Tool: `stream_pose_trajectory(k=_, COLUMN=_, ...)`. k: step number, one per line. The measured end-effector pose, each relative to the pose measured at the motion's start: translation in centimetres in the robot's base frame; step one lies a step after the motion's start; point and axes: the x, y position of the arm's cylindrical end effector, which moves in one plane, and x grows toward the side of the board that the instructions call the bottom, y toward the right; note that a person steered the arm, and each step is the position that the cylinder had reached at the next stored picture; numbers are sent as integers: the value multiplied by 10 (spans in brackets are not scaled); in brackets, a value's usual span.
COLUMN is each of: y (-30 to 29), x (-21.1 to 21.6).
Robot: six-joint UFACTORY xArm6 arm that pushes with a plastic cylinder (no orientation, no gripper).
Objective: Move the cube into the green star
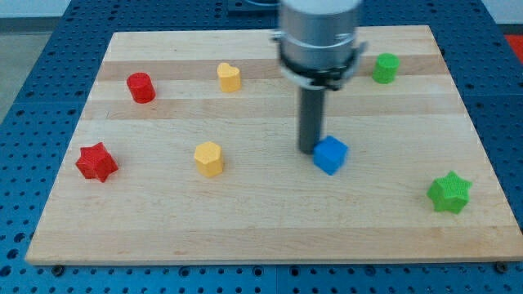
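My tip (pixel 308 150) sat at the middle of the frame, just left of the blue cube (pixel 330 154) and touching or all but touching its upper-left side. My tool was a plain dark rod with no parts to spread or press together, so it pinched nothing; it simply stood upright on the wooden desk (pixel 261 229).

The blue cube lay slightly right of centre. The green star (pixel 449 192) rested at the lower right of the frame, well apart from the cube, with bare wood between them.

5 other blocks were scattered about. A green block (pixel 386 68), its shape hard to make out, stood at the upper right. A yellow block (pixel 230 77) sat at the upper middle-left, and a second yellow block (pixel 209 158) lay left of centre. A red cylinder (pixel 140 86) stood at the upper left, and a red star (pixel 96 162) rested near the left edge.
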Motion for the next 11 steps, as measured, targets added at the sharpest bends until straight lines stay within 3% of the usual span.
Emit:
stream_pose_trajectory(k=1, y=29, x=4)
stream_pose_trajectory(k=2, y=-39, x=6)
stream_pose_trajectory(k=3, y=-66, x=29)
stream_pose_trajectory(k=4, y=-29, x=47)
stream_pose_trajectory(k=6, y=65, x=-1)
stream_pose_trajectory(k=7, y=85, x=0)
stream_pose_trajectory(k=8, y=59, x=18)
stream_pose_trajectory(k=11, y=88, x=40)
